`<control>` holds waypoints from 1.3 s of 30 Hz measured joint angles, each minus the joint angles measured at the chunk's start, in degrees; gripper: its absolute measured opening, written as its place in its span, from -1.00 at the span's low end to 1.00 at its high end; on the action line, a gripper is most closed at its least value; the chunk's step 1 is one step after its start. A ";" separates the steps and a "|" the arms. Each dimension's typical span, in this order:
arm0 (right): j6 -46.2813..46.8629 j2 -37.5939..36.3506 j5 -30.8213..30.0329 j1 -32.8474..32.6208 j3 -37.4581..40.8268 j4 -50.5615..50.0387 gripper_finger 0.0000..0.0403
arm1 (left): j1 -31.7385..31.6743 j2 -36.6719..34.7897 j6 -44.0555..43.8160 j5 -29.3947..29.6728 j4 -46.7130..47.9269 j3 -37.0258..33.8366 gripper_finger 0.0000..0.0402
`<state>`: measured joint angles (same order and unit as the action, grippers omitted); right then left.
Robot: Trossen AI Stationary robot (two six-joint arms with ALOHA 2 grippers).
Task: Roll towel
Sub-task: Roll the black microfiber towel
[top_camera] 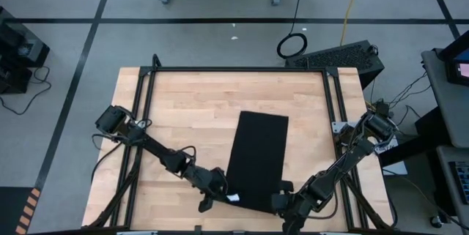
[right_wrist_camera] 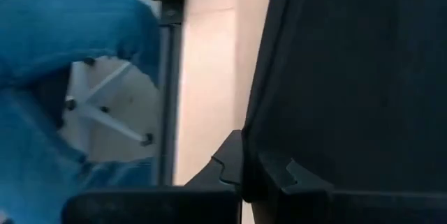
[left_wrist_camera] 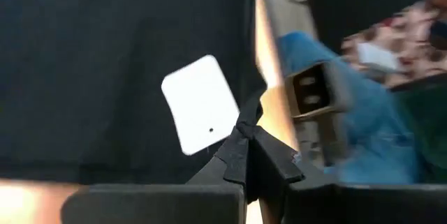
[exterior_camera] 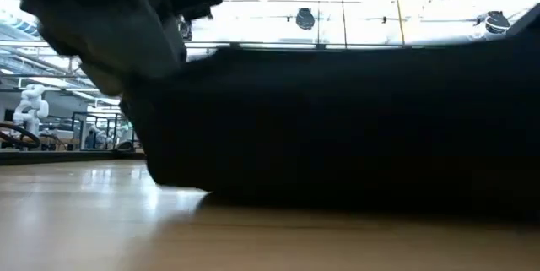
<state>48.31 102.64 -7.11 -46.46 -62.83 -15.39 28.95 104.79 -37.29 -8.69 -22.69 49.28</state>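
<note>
We have the towel laid out, near end held up off the table, as a long black strip near the middle of the wooden table, running from mid-table toward the near edge, slightly slanted. Its small white tag sits at the near left corner.

Left gripper is at that near left corner, right beside the tag. In the left wrist view the fingers are pinched together on the towel's edge, with the tag just beyond the tips.

Right gripper is at the near right corner. In the right wrist view its fingers are closed on the towel edge, with bare tabletop beside it.

Low view is mostly filled by the black cloth close to the lens, with wood below it.

Both wrist views catch blue fabric on a person past the near table edge
</note>
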 joint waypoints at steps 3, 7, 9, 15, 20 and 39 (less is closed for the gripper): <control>-0.99 -0.15 2.85 -0.02 0.00 4.09 -1.00 | 0.91 0.00 0.04 -0.96 -1.88 -0.02 -0.93; -0.80 -0.32 4.17 1.15 1.43 6.32 -1.00 | 0.56 0.02 -2.73 0.10 2.84 0.00 -0.93; -0.14 -0.27 6.42 2.41 4.13 9.98 -1.00 | -0.18 0.22 -4.17 1.69 4.92 0.00 -0.93; 2.05 -0.23 14.80 7.39 13.74 23.00 -1.00 | -3.23 0.50 -3.68 1.88 8.50 0.00 -0.93; 3.86 -0.25 17.22 9.62 17.48 26.72 -1.00 | -4.43 0.52 -1.08 4.42 10.79 -0.01 -0.93; 4.48 -0.23 25.09 6.47 18.21 45.30 -1.00 | 1.23 0.39 -1.80 -9.92 -7.39 -0.07 -0.93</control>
<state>52.79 102.41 17.99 -39.99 -44.62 29.91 30.18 105.19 -39.09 -18.61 -30.08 49.21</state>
